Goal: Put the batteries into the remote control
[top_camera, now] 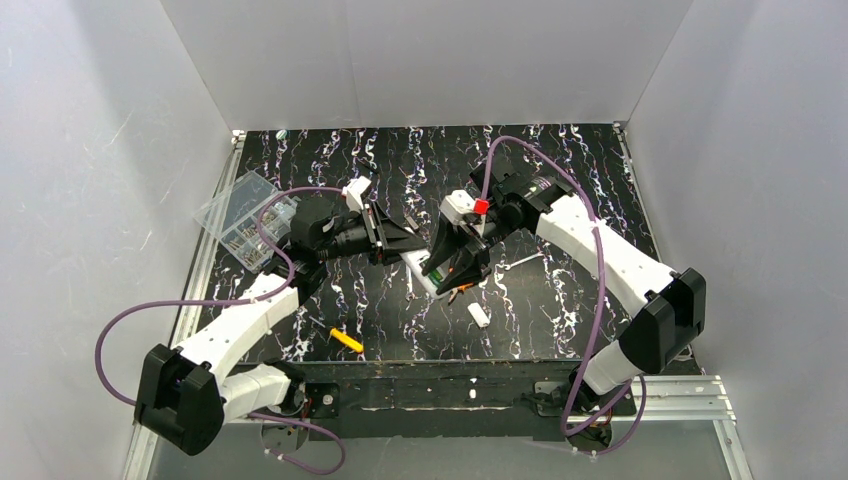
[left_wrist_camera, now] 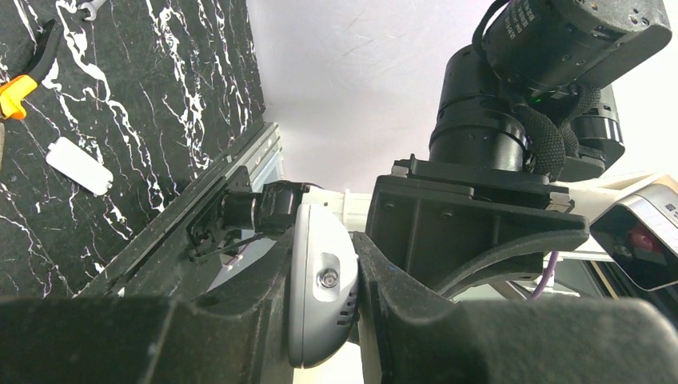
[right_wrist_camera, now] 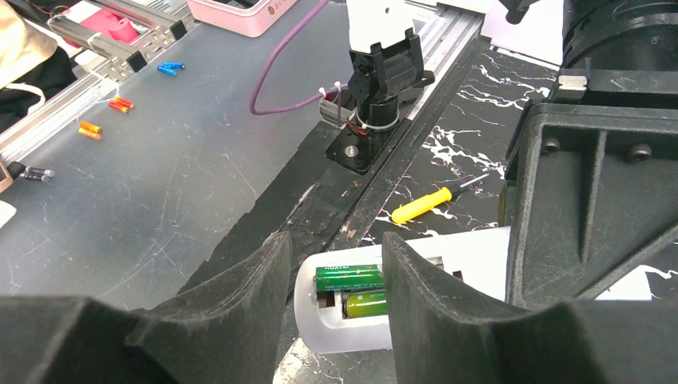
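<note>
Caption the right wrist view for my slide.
Open right gripper over the remote, two green batteries in its bay; yellow screwdriver beyond.

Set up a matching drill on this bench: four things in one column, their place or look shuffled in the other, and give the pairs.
Things:
1. batteries
2. remote control
3. screwdriver
4. loose cover piece

Place or look:
A. clamped in the left gripper
B. green, lying in an open compartment
C. yellow handle, lying on the table near the left arm
D. white, lying on the table, touching nothing

Pairs: 1-B, 2-A, 3-C, 4-D
</note>
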Robot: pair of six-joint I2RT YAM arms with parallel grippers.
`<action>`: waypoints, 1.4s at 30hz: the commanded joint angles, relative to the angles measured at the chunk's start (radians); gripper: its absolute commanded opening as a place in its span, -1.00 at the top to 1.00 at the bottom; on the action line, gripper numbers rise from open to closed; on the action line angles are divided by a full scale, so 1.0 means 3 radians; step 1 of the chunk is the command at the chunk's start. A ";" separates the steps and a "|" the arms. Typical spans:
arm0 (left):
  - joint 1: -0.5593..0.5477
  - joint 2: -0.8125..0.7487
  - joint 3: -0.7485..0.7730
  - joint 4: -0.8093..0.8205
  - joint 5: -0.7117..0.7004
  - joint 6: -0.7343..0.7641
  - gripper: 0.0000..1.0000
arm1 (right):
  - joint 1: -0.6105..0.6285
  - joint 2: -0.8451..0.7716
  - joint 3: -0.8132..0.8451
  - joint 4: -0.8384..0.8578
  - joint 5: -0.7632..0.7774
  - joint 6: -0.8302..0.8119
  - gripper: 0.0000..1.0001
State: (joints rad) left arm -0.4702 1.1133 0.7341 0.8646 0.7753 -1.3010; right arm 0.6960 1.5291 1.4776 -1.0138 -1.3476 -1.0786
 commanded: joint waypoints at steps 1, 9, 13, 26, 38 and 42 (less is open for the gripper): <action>-0.0018 -0.0022 0.0198 0.0302 0.0180 -0.0061 1.00 | 0.0017 0.0040 0.0138 -0.0209 -0.0074 -0.0178 -0.05; -0.0018 -0.0018 0.0212 0.0385 0.0205 -0.0131 1.00 | 0.0018 0.0096 0.0188 -0.0276 -0.0062 -0.0271 -0.01; -0.0022 -0.0014 0.0200 0.0438 0.0201 -0.0171 1.00 | 0.0017 0.0104 0.0188 -0.0274 -0.0024 -0.0309 0.02; -0.0047 0.0050 0.0190 0.0643 0.0212 -0.0308 1.00 | 0.0017 0.0033 0.0063 -0.0021 0.0081 -0.0242 0.10; -0.0067 0.0060 0.0217 0.0695 0.0258 -0.0327 1.00 | 0.0017 0.0024 -0.0002 0.0308 0.0125 -0.0061 0.14; -0.0071 0.0070 0.0226 0.0710 0.0264 -0.0332 1.00 | 0.0014 0.0025 -0.0050 0.0452 0.0143 0.0018 0.16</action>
State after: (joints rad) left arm -0.4801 1.1561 0.7361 0.9531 0.7856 -1.3579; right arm 0.6964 1.5452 1.4872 -0.9440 -1.3502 -1.1019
